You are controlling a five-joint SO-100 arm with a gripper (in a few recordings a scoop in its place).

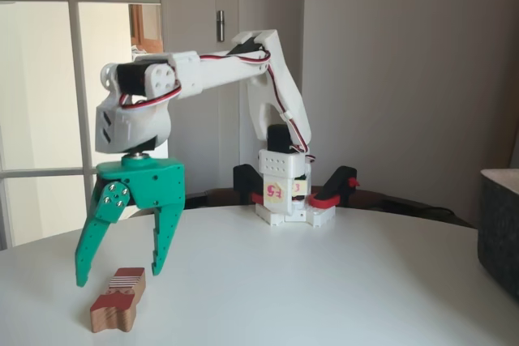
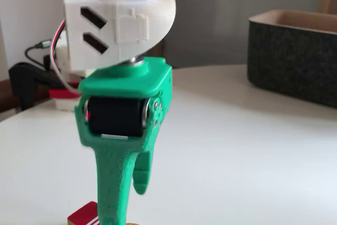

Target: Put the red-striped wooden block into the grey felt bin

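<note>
Nearest the lens in a fixed view, the red-striped wooden block point(image 1: 118, 300) lies flat on the white table point(image 1: 324, 281) close to its front-left edge, solid red half toward the camera, striped half pointing back. Lying free and flat like that, it offers its narrow notched waist to a grip from above.

Directly over it hangs the green gripper point(image 1: 120, 271), its 2 fingers spread apart and pointing down, tips just above the striped end and not touching the wood. That straddling pose suggests a descent to close across the block. In the other fixed view the gripper point(image 2: 126, 204) fills the frame side-on, and a corner of the block point(image 2: 84, 215) peeks out at the bottom edge beside 1 finger.

Further right, the white arm's base point(image 1: 288, 200) is clamped at the table's back edge.

At the far right edge stands the grey felt bin point(image 1: 501, 228), well apart from the block and open-topped, so the drop needs only a swing across.
</note>
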